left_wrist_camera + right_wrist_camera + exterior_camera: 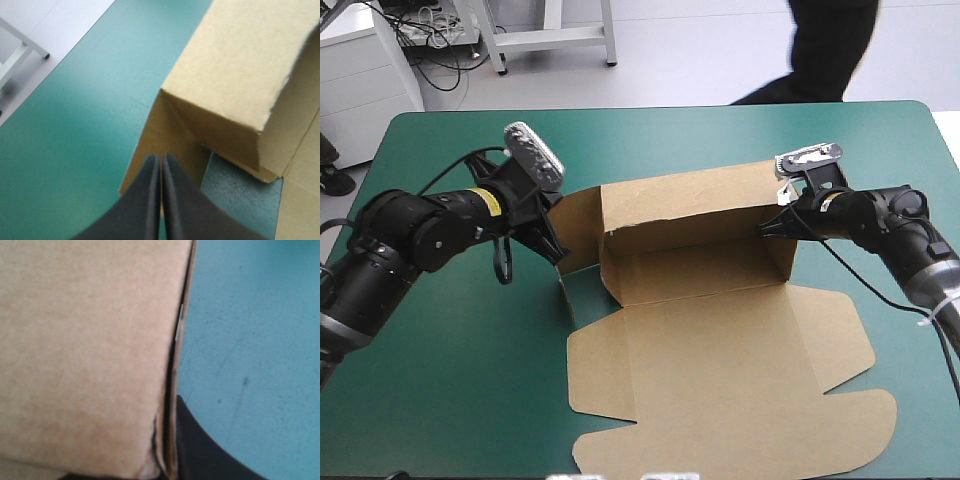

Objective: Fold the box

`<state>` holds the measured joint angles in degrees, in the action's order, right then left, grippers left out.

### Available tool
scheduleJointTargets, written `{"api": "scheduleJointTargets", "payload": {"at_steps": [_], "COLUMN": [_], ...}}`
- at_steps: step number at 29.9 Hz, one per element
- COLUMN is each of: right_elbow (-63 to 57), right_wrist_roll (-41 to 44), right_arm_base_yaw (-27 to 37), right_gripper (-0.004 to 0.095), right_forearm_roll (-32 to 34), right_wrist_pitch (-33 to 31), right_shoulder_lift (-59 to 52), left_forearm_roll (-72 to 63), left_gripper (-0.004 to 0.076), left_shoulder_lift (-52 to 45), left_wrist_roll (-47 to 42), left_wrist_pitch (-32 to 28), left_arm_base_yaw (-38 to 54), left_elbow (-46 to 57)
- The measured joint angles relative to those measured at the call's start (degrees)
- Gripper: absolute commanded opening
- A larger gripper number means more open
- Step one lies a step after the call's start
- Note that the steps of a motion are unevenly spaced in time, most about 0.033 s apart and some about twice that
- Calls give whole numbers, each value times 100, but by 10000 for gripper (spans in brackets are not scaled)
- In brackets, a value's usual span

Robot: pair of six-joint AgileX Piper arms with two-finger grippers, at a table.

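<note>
While its walls stand raised, lid flat, the box [700, 272] sits central on the table [450, 390].
Left gripper [161, 159], fingers together, is at its left flap; right gripper [775, 226] pinches its right wall.

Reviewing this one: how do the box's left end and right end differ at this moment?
The left end flap is splayed outward, leaving an open corner where the teal-green cover shows; the right end wall stands upright, squared against the far wall. The left gripper is shut, its tip at the flap; the right gripper is clamped on its wall's edge. Both ends are brown board of one sheet, whose lid lies flat.
</note>
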<state>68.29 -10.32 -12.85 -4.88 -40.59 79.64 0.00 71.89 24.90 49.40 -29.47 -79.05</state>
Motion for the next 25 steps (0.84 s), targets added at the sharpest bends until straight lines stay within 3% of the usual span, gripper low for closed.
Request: {"api": "scheduleJointTargets", "payload": {"at_steps": [5,12,21,25], "right_elbow": [0,0,0,189], "right_wrist_roll": [0,6,23,18], "right_arm_base_yaw": [0,0,0,0], "right_gripper": [-23,-23,-23,-23], "right_forearm_roll": [0,-6,-17,-27], "right_wrist_pitch": [-21,-90,-195,-730], "right_shoulder_lift": [0,0,-14,-77], "left_forearm_roll": [-628,-1048,-1156,-1080], "left_gripper": [-6,-6,-6,-6], "left_shoulder_lift": [-323,-633,-1336,-1691], "left_wrist_roll": [17,-195,-226,-240], "left_wrist_pitch": [254,1112,898,596], "left_arm_base_yaw": [982,2348,2725,2725], "left_elbow": [-10,13,979,1469]}}
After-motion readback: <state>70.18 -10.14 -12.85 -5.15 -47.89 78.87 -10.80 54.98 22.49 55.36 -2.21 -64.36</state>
